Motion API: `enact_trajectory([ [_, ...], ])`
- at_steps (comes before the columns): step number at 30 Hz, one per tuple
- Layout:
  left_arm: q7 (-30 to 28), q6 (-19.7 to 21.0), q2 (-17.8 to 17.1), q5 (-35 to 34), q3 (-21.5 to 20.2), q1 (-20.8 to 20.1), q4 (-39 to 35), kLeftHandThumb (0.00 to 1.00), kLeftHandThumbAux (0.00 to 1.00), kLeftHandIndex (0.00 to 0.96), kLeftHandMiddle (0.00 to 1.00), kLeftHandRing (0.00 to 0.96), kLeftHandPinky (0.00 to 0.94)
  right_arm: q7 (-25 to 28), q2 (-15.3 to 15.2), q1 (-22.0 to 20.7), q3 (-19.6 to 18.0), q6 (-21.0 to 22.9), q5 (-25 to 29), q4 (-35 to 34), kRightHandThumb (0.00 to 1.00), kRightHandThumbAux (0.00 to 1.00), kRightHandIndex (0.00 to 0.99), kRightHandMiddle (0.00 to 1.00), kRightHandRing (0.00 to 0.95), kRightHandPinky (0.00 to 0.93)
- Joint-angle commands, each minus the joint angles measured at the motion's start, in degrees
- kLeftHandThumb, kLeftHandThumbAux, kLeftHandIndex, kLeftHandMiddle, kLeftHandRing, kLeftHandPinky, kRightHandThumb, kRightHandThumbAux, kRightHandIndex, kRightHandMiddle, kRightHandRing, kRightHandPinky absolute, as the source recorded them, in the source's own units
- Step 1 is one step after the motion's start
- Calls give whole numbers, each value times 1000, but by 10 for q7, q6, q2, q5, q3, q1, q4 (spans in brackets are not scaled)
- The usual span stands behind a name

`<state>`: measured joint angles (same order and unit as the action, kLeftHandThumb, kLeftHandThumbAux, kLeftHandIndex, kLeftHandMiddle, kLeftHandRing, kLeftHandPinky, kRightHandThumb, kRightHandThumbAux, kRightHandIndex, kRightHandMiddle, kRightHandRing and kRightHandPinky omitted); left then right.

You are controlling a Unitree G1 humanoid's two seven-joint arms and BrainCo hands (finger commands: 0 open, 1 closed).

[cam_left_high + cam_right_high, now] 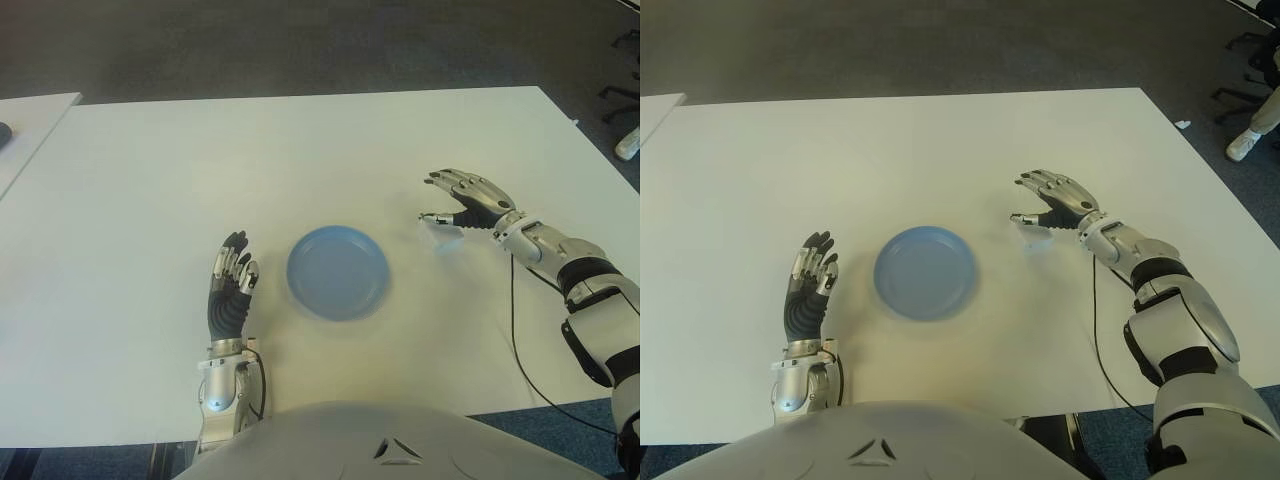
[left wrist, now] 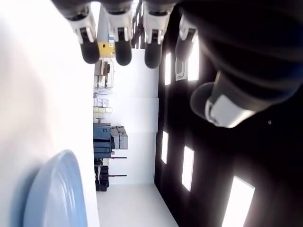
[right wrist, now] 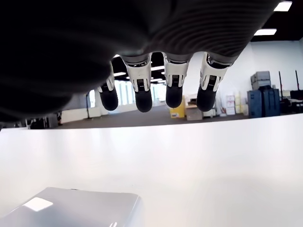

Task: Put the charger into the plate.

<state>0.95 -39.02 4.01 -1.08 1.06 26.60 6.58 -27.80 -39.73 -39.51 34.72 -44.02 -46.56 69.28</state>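
The right hand (image 1: pixel 455 205) hovers over the white table (image 1: pixel 300 150) with fingers spread, holding nothing. The pale charger (image 1: pixel 443 233) lies on the table beneath its thumb, apparently just clear of it. The blue plate (image 1: pixel 338 272) sits to that hand's left, empty. Beyond it shows the left hand (image 1: pixel 232 285), fingers relaxed open.

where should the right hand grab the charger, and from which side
Judging by the views, grip the charger across its two long flat sides, coming down from above. It looks like a flat white block lying on the table under the open right hand, right of the plate. The left hand shows left of the plate.
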Motion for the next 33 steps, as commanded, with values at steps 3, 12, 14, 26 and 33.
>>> enact_trajectory([
  [3,-6,5,-3,2,3,5,-8,246,598,110,114,104,121,11,9,19,-2,-14,3,-7,225,135,0,0,0,0],
  [12,-13,9,-4,-6,4,7,-13,228,589,116,115,97,107,11,24,35,-5,-11,7,2,244,161,0,0,0,0],
  [14,-14,9,-4,-6,4,8,-14,229,588,117,115,97,108,11,25,36,-6,-11,7,2,255,166,0,0,0,0],
  [26,-12,10,-4,0,3,15,-22,241,599,109,116,102,119,23,33,44,-5,-13,7,2,267,173,0,0,0,0],
  [33,-13,9,-3,-1,4,20,-25,241,605,107,111,99,109,33,39,50,-2,-10,5,0,272,189,0,0,0,0],
])
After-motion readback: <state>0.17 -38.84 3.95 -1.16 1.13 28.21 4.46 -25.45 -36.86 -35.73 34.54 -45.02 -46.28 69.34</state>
